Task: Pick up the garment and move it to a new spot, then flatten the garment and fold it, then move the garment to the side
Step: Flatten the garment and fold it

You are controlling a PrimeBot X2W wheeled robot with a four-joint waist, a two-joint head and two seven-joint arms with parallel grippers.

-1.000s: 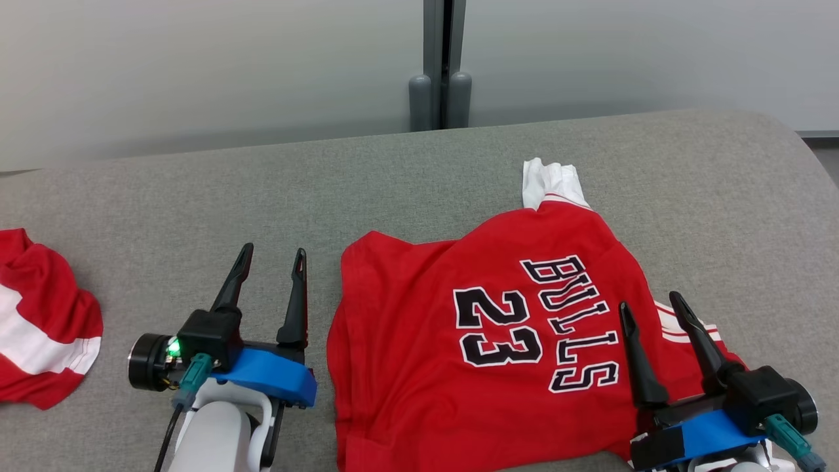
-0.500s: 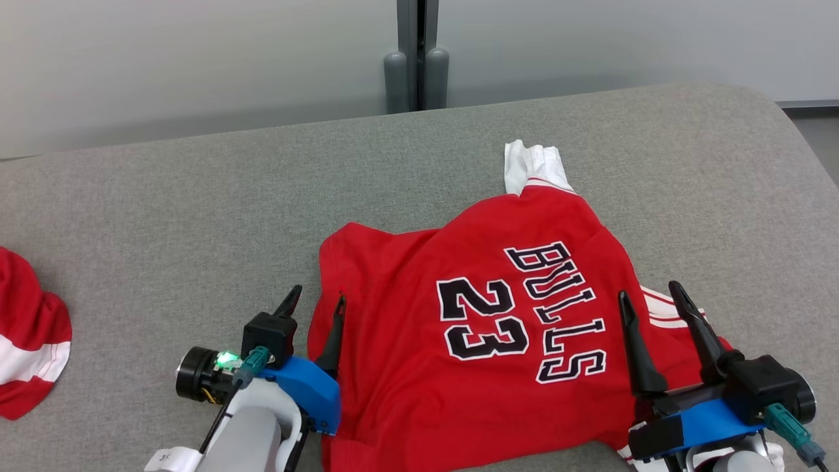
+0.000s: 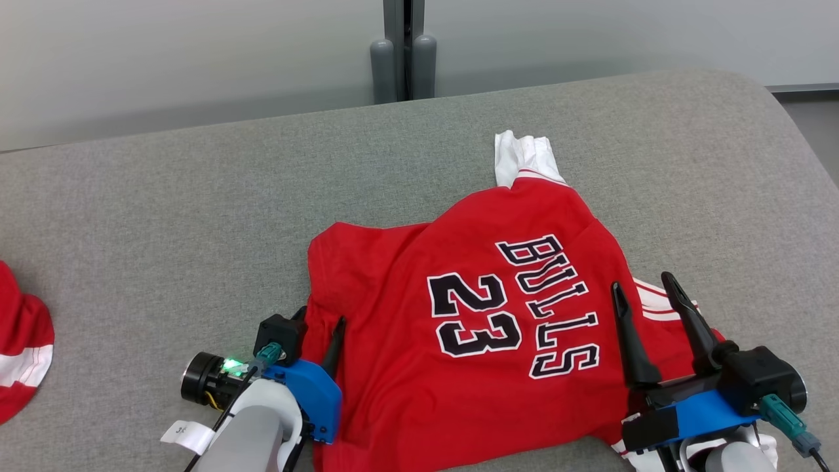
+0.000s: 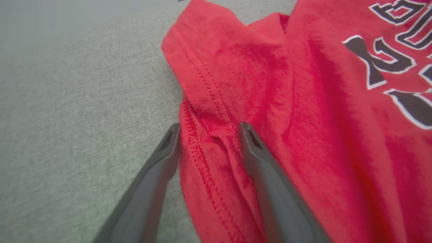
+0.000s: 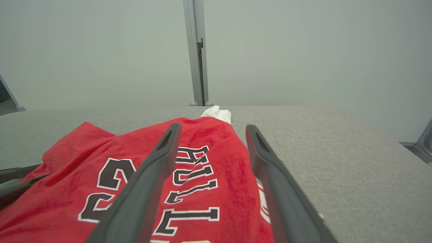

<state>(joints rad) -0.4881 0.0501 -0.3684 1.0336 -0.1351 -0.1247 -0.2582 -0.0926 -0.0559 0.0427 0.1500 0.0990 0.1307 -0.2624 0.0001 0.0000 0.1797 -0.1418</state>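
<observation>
From the head, we see a red shirt with black letters and the number 23 (image 3: 393,367) lying spread out on a big grey cloth-covered top (image 3: 164,229). A white bit of cloth (image 3: 521,157) pokes out at the shirt's far side, towards a tall grey post (image 3: 401,52). Well off to the shirt's left lies another red and white cloth (image 3: 23,354). The left gripper (image 3: 321,316) is at the shirt's left edge. The right gripper (image 3: 641,280) is over the shirt's right side. Both have their jaws wide apart.

From the left wrist, we see the left gripper (image 4: 209,125) with the shirt's (image 4: 303,118) stitched edge between its wide-apart jaws. One finger is on the shirt. The other is on the grey top (image 4: 67,118), just beside that edge.

From the right wrist, we see the right gripper (image 5: 213,126) with jaws wide apart, pointing across the shirt (image 5: 84,158) towards the post (image 5: 195,50). It holds nothing. Its fingers do not touch the shirt.
</observation>
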